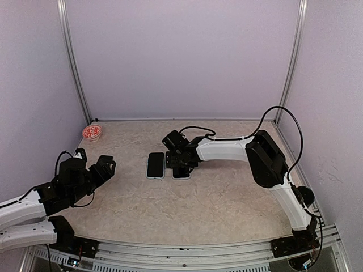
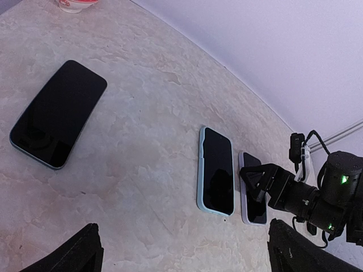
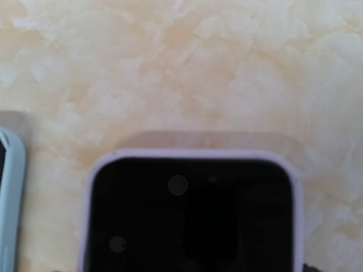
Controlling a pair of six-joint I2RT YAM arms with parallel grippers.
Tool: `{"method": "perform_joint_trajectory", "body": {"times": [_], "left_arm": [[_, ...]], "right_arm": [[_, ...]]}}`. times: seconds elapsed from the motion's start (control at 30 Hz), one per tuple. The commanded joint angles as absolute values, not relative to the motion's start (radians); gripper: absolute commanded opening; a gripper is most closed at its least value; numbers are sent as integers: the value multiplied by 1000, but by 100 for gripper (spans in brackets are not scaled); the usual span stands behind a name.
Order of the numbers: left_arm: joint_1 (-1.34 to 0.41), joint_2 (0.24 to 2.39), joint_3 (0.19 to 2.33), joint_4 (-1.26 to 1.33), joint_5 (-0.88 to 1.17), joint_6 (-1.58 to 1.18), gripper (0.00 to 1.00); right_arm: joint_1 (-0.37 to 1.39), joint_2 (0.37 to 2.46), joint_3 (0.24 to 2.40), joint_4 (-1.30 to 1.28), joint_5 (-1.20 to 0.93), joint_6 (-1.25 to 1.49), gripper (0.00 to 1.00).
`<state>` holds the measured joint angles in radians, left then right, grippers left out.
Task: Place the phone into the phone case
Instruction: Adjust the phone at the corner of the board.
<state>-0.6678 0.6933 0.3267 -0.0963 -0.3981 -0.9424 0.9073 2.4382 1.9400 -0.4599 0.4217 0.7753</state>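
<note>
Right gripper (image 1: 179, 165) low over the phone (image 3: 190, 221), dark face framed by the lilac phone case (image 3: 195, 154), mid-table; it is open. Left gripper (image 1: 97, 161) near left, spread wide, gripping nothing. Just left of the lilac one, a blue-cased phone (image 1: 155, 165); apart from both, nearer the left gripper, a third dark phone (image 2: 57, 116).

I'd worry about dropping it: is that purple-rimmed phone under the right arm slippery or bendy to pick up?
Probably stiff: the purple-rimmed phone lies flat and unbent. Its glossy dark face looks slippery, though the pale rim may grip better. Lying flush against the table, it likely offers little edge to catch.
</note>
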Motion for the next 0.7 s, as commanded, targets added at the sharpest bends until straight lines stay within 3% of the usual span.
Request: {"method": "perform_joint_trajectory", "body": {"times": [0.0, 0.33, 0.53, 0.67], "left_arm": [[-660, 689, 334, -94, -410, -944, 99], [-660, 689, 337, -94, -411, -942, 99], [-659, 692, 337, -96, -419, -941, 99], [-658, 697, 344, -98, -430, -941, 99]], "right_arm": [[906, 2444, 1935, -458, 413, 776, 86], [907, 2438, 1930, -454, 411, 779, 81], [906, 2426, 1925, -460, 412, 774, 98], [903, 2365, 1868, -430, 410, 747, 99]]}}
